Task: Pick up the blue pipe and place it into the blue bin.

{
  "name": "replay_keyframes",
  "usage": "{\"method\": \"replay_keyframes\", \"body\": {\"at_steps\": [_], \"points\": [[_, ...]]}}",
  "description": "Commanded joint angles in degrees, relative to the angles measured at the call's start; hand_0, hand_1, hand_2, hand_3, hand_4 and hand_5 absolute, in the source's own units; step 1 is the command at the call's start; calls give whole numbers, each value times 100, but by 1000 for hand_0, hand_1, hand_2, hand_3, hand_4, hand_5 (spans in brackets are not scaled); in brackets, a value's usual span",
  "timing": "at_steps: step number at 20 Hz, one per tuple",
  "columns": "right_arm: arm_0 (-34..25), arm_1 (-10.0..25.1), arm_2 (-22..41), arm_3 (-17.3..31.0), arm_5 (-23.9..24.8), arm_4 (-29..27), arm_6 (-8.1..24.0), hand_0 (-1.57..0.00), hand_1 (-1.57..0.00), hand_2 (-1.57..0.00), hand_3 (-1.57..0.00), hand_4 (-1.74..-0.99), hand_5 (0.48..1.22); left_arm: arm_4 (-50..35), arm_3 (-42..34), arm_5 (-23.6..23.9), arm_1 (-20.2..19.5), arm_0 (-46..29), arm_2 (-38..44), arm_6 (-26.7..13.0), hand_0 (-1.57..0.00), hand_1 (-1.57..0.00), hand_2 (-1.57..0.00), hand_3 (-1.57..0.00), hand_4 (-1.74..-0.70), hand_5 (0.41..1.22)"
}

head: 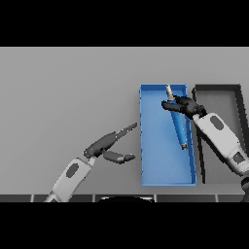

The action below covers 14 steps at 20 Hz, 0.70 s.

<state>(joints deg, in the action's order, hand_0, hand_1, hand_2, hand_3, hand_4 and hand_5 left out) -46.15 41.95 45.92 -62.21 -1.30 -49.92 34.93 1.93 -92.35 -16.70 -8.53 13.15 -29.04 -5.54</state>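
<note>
The blue pipe [177, 124], with grey ends, slants over the blue bin [155, 165], its upper end near the bin's far wall. My right hand [186, 105] has its fingers curled round the pipe's upper part, inside the bin's right half. I cannot tell whether the pipe's lower end touches the bin floor. My left hand [111, 144] hovers left of the bin with straight fingers and the thumb spread, holding nothing.
A dark grey bin [221, 90] stands right beside the blue bin, partly covered by my right forearm. The grey table [68, 92] stretches to the left and far side.
</note>
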Motion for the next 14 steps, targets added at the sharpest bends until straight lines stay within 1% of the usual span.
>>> {"method": "replay_keyframes", "body": {"at_steps": [1,2,3,4,5,6,8,10,12,13,14], "points": [[-19,-24,44,-3,19,72,-18,-68,-66,-63,-41,-1131,829,-25,11,-8,-19,21,33,-45,1,1,1,1,-878,480],[-8,16,38,3,6,95,-67,-194,-91,-54,-33,-1131,809,-24,-13,4,-31,-11,34,-51,1,1,1,1,-878,478],[-63,-10,26,58,-30,90,-60,-377,-184,-82,-26,-1144,792,17,20,18,-10,-33,4,-27,1,1,1,1,-881,476],[-26,0,40,44,-1,108,-84,-301,-147,-65,-21,-1152,778,45,-24,45,-12,-67,-13,3,1,1,1,1,-881,474],[7,-57,45,126,-87,123,-236,-241,-117,-52,-16,-1153,777,62,-26,62,-7,-65,-16,-5,1,1,1,1,-882,474],[9,-37,17,40,-139,44,-206,-192,-94,-41,-13,-1156,790,44,29,60,14,16,15,-83,1,1,1,1,-883,473],[32,-26,-39,23,-100,-56,-165,-123,-60,-26,-8,-1154,809,33,33,44,-23,-3,39,17,1,1,1,1,-885,476],[36,-61,-30,20,-83,-54,-183,-212,-100,-24,-5,-1152,804,1,-5,36,-6,3,30,-53,1,1,1,1,-885,478],[35,-42,-42,-65,-4,-62,-163,-212,-100,-24,-5,-1152,795,-21,-78,41,40,24,-2,-136,1,1,1,1,-885,480],[39,-1,-18,-100,-88,-58,-128,-212,-100,-24,-5,-1152,791,-56,-103,24,11,15,18,-162,1,1,1,1,-885,480],[76,-7,7,-158,-17,-29,-141,-212,-100,-24,-5,-1152,798,-65,-94,9,-4,19,24,-169,1,1,1,1,-885,480]]}}
